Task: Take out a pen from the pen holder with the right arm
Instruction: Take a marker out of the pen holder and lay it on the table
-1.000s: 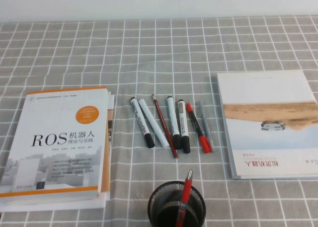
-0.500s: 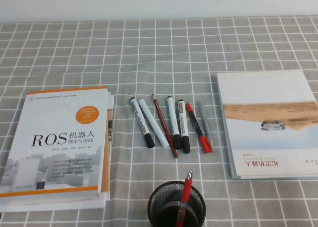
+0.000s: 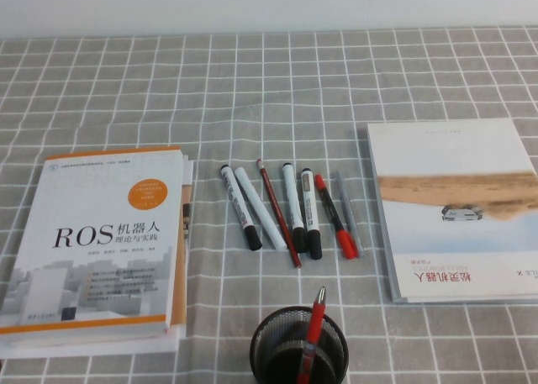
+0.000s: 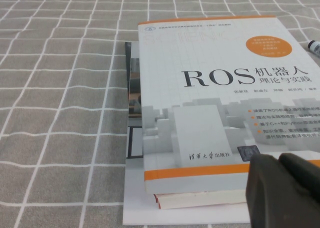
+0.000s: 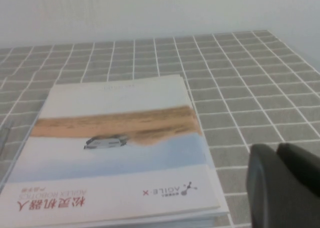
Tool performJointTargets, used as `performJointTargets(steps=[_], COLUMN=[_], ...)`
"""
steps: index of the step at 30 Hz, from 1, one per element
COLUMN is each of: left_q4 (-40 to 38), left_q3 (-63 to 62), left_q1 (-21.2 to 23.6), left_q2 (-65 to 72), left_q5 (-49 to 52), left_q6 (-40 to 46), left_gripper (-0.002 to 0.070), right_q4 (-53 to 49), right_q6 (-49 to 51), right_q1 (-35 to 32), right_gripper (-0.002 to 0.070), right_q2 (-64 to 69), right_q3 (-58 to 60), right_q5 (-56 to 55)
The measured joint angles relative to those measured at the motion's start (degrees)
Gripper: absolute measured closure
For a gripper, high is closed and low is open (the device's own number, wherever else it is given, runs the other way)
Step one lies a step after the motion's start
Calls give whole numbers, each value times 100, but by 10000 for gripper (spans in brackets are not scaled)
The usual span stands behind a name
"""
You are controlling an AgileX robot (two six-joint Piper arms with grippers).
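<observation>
Left tool [image 4: 277, 163] by ROS book [image 4: 210, 113], right tool [image 5: 277, 153] by booklet [image 5: 120, 153], cropped

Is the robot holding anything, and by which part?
Nothing. The right gripper hangs shut and empty near the white booklet, the left gripper likewise near the ROS book; the red pen sits in the holder.

Bright, even, diffuse light; faint soft shadows.

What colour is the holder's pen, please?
Red pen, high view. Left gripper by ROS book, right gripper by booklet.
</observation>
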Motion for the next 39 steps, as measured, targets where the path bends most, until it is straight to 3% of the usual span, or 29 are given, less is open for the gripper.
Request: performJointTargets(steps=[16,24,39], left_q4=[0,0,0], left_q3=[0,0,0], left_q1=[0,0,0], left_q2=[0,0,0], left_q5=[0,0,0], left_q6=[0,0,0], left_gripper=[678,678,678], right_q4=[78,1390,1707], right_q6=[0,-1303,-1759], right_q1=[25,25,25], right_gripper=[688,688,688], right_q2=[-20,-20,-20], right_q3=[0,0,0], right_q5=[300,801,1073])
